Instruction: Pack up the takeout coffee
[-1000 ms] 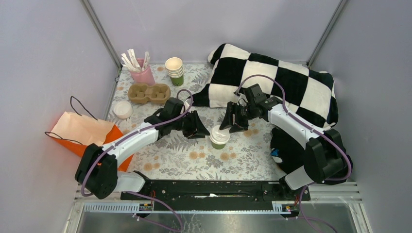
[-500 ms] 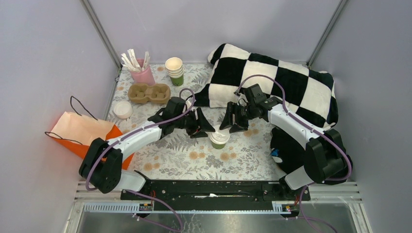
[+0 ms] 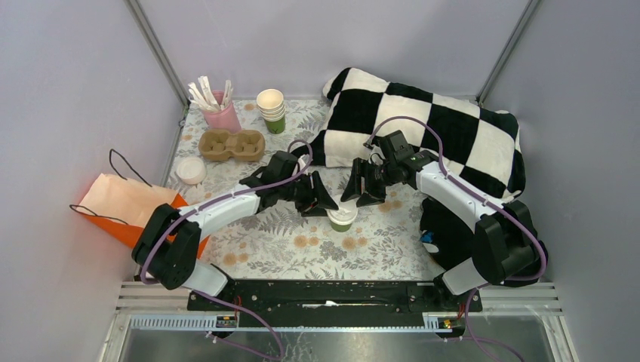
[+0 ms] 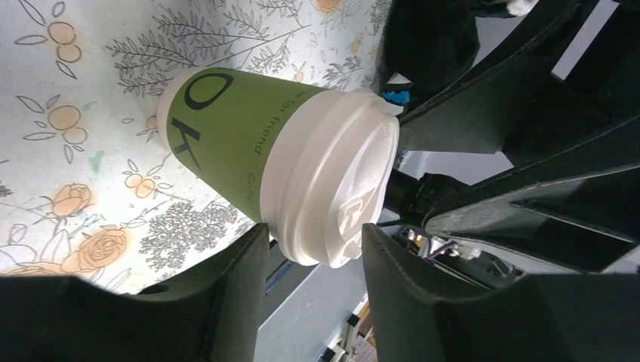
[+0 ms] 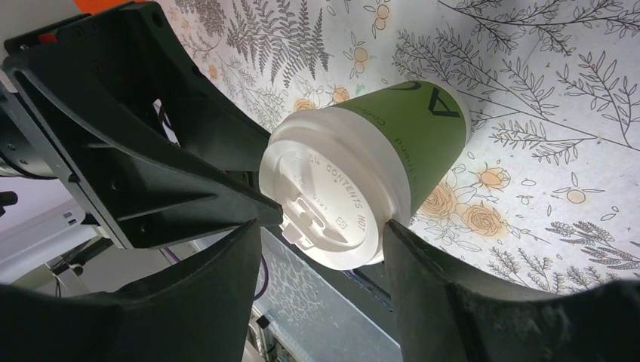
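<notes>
Takeout coffee (image 3: 342,218), green, white-lidded, in clasp of right gripper (image 5: 321,228); left gripper (image 4: 314,235): unclear hold.

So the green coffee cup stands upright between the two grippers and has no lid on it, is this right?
No. The green coffee cup has its white lid on, as the right wrist view shows. The rest holds: it stands upright between the left gripper and the right gripper.

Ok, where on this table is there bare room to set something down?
Bare tablecloth lies between the takeout coffee and the base rail, with a patch between cup carrier and left arm. Crowded: the centre, where left pincer and right pincer flank the coffee; the back-left corner with stacked cups; the right, under the checkered blanket.
</notes>
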Robot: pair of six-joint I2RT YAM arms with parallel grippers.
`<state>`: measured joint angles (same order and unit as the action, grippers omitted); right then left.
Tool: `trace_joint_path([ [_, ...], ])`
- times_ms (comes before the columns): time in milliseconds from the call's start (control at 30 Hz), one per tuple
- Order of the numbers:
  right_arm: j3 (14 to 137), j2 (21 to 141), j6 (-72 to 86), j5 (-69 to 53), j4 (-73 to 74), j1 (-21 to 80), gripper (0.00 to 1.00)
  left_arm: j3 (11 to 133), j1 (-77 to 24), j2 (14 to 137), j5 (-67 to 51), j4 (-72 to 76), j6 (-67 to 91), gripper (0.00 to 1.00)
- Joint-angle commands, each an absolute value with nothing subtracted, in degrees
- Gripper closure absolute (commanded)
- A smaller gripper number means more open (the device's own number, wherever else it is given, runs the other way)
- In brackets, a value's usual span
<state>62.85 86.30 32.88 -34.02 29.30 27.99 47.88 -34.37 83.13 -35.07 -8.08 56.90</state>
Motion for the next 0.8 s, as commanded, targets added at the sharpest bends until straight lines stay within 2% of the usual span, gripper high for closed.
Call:
trace_joint_path([
  [0, 64.42, 85.08, 33.49, -35.14, 28.04, 28.64, 0.34, 52.43, -35.28, 83.50, -32.22, -9.96, 54.19, 0.52],
  [200, 63.43, 84.58, 33.86, -34.46, 27.78, 28.53, 0.33, 53.92, -35.60, 84.08, -29.63, -13.53, 52.15, 0.58],
  [433, 61.73, 83.60, 34.57, -31.62, 28.46, 27.37, 0.28, 53.86, -35.57, 85.77, -28.30, -14.97, 51.77, 0.63],
  [767, 59.39, 82.63, 33.87, -34.59, 27.44, 24.65, 0.28, 55.21, -35.57, 87.78, -28.26, -16.78, 50.22, 0.64],
])
